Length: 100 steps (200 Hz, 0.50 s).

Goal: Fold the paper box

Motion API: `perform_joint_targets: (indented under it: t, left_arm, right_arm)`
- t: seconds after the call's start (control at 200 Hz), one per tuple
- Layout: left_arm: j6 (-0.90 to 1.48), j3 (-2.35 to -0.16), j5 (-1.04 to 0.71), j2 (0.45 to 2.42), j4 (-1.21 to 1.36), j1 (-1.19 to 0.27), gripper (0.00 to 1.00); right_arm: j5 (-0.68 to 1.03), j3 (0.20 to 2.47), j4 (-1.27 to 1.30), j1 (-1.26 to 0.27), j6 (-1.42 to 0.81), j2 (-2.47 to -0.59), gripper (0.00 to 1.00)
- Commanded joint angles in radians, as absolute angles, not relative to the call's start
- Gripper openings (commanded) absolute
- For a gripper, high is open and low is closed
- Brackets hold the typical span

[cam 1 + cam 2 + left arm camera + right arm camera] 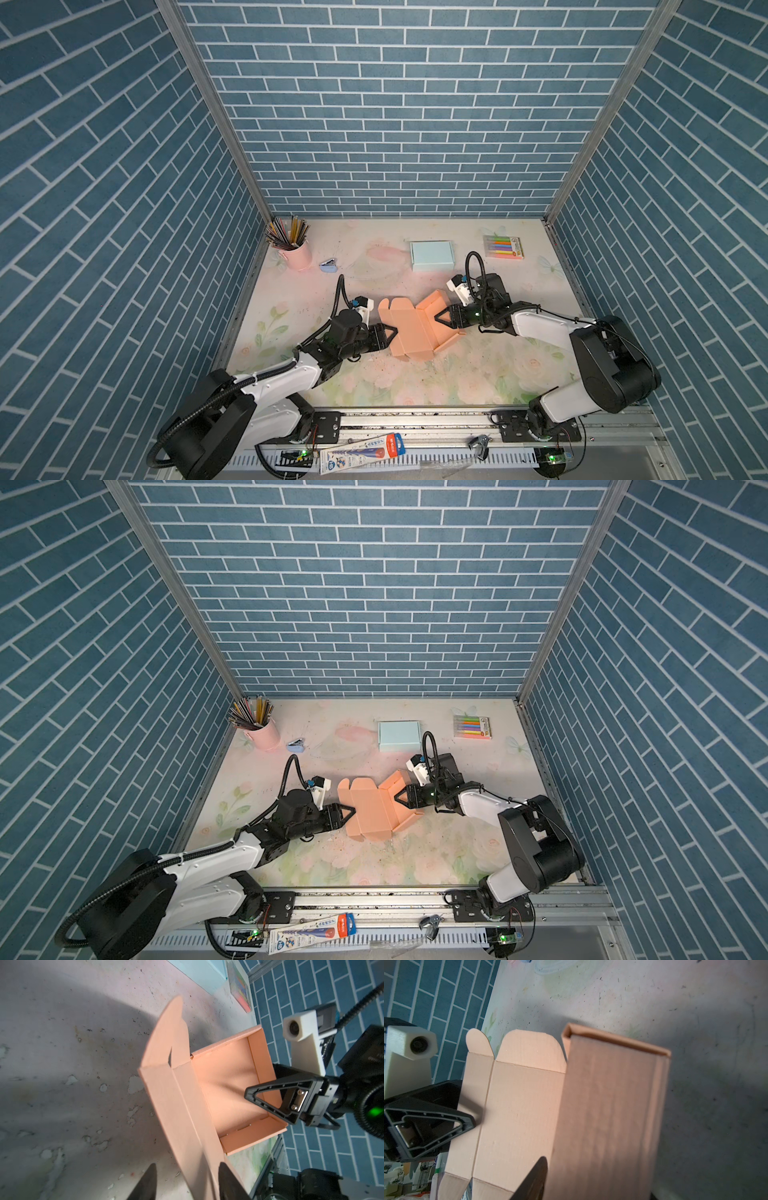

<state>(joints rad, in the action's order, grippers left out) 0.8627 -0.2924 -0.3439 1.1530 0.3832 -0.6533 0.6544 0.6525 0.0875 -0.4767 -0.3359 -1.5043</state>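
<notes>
- left gripper: the left wrist view shows only its two dark fingertips, cut off by the frame edge. The jaws stand partly apart astride the lid's outer flap, one tip right at the card and the other clear of it.
- paper box: peach, mid-table, between the two grippers. The lid lies open toward the left and the tray is to the right.
- right gripper: astride the tray's outer wall. In the right wrist view one finger lies against the wall and the other is hidden behind it, so I cannot tell whether it clamps.
</notes>
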Motion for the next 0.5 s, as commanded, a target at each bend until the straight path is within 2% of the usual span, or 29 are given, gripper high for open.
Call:
perform_joint_targets:
  t: [0.0, 0.27, 0.495]
  left_arm:
    - [0.877, -0.324, -0.346, 1.172, 0.429, -0.65, 0.4]
    - [0.887, -0.336, -0.337, 1.18, 0.413, -0.65, 0.19]
    - [0.902, -0.331, -0.318, 1.174, 0.405, -0.65, 0.13]
  right_arm:
    - [0.674, 0.638, 0.109, -0.474, -0.353, -1.467, 0.54]
    - [0.666, 0.618, 0.096, -0.474, -0.351, -1.424, 0.62]
    - [0.652, 0.598, 0.088, -0.474, -0.357, -1.383, 0.64]
